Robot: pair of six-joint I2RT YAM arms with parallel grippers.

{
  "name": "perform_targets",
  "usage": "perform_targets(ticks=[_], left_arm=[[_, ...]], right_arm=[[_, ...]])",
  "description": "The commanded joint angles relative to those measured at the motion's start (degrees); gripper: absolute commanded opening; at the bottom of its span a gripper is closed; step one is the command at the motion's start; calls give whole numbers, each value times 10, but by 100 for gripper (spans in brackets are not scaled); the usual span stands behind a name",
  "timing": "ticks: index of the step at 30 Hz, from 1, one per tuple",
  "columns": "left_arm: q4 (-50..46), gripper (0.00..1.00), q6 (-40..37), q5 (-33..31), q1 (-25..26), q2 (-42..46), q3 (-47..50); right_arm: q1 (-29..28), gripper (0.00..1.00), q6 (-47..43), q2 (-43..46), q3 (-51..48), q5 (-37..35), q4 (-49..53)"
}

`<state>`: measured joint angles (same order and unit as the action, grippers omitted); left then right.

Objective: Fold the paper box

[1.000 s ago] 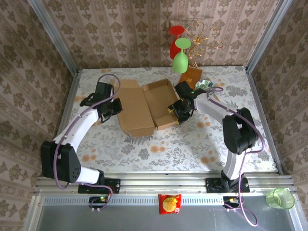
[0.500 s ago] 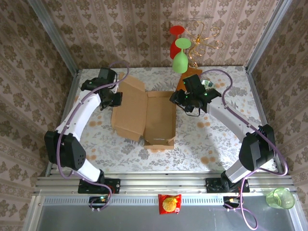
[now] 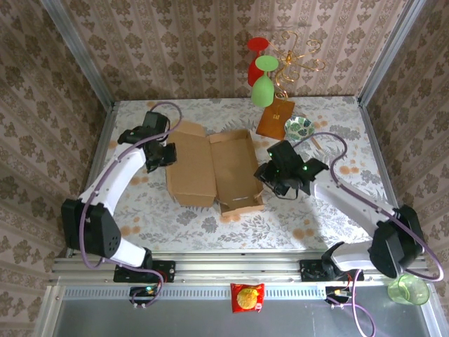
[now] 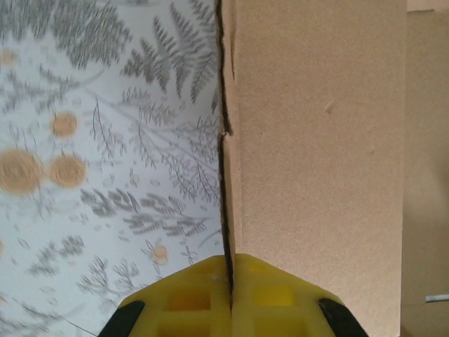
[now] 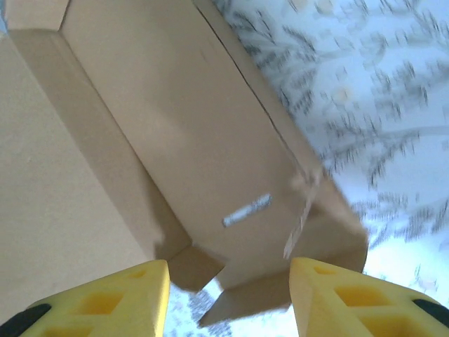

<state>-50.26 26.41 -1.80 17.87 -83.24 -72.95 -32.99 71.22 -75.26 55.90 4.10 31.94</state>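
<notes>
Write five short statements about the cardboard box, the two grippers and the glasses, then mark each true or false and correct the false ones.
1. The paper box lies opened out on the table. True.
2. The left gripper has its fingers spread wide. False: they are shut on a thin edge at the box's left side.
3. The right gripper has its fingers apart, with nothing held between them. True.
4. The right gripper is at the box's left edge. False: it is at the box's right side.
5. A green glass stands inside the box. False: it hangs upside down on the wire rack, beyond the box.
</notes>
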Motion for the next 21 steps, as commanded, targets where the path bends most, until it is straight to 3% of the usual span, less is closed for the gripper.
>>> perform_targets(ticks=[1, 5, 9, 12, 16, 21], left_arm=[[30, 0, 141, -30, 8, 57, 39], [7, 0, 231, -55, 25, 93, 75], [13, 0, 272, -59, 54, 114, 110], [11, 0, 278, -58, 63, 117, 127], [20, 0, 283, -51, 66, 122, 141], [28, 0, 292, -46, 67, 127, 152]], right_arm=[[-12, 51, 119, 39, -48, -25, -8], [-10, 54, 135, 61, -121, -23, -81], [11, 61, 136, 54, -191, 20, -212], [37, 64, 122, 24, -184, 58, -232], [45, 62, 100, -20, -134, 63, -194], [45, 45, 101, -74, -99, 85, -103]])
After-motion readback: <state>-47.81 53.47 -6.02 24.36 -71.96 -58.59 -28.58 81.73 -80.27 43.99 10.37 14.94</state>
